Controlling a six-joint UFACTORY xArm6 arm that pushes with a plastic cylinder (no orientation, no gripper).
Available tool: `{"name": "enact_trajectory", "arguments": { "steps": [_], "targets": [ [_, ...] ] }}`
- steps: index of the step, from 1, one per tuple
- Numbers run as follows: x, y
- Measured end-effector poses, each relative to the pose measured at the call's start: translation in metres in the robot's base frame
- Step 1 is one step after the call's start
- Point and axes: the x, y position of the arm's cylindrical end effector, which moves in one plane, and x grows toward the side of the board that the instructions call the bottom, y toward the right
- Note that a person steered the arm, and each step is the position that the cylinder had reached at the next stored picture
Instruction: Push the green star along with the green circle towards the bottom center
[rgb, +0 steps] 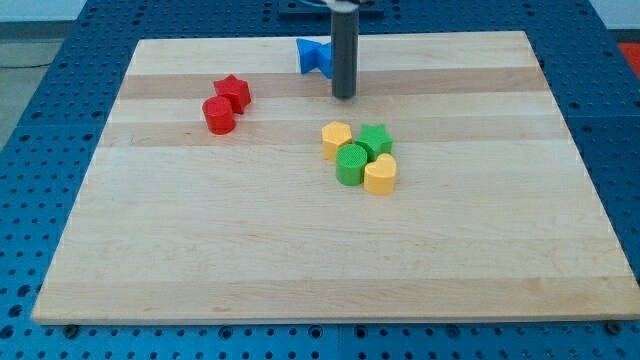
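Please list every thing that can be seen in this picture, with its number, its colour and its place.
wooden board: one, light wood, fills most of the view, on a blue perforated table.
green star block: one, green, centre cluster, upper right.
green round block: one, green, cluster, lower left.
yellow blocks: two, yellow, one left of the star, one below it.
red star block: one, red, upper left.
red round block: one, red, touching the red star.
blue blocks: two, blue, top centre, one a triangle, the other partly behind my tip.
my tip: one dark rod, above the cluster, apart from it.
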Motion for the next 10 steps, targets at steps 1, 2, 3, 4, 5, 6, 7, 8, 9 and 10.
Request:
{"name": "enact_trajectory", "arguments": {
  "steps": [1, 2, 3, 4, 5, 6, 7, 8, 9, 10],
  "targets": [
    [0.037, -0.008],
    [0.045, 0.004],
    [0.044, 0.032],
    [0.042, 0.063],
    [0.042, 0.091],
    [0.052, 0.111],
    [0.071, 0.112],
    [0.070, 0.091],
    [0.054, 0.064],
    [0.060, 0.044]
  ]
}}
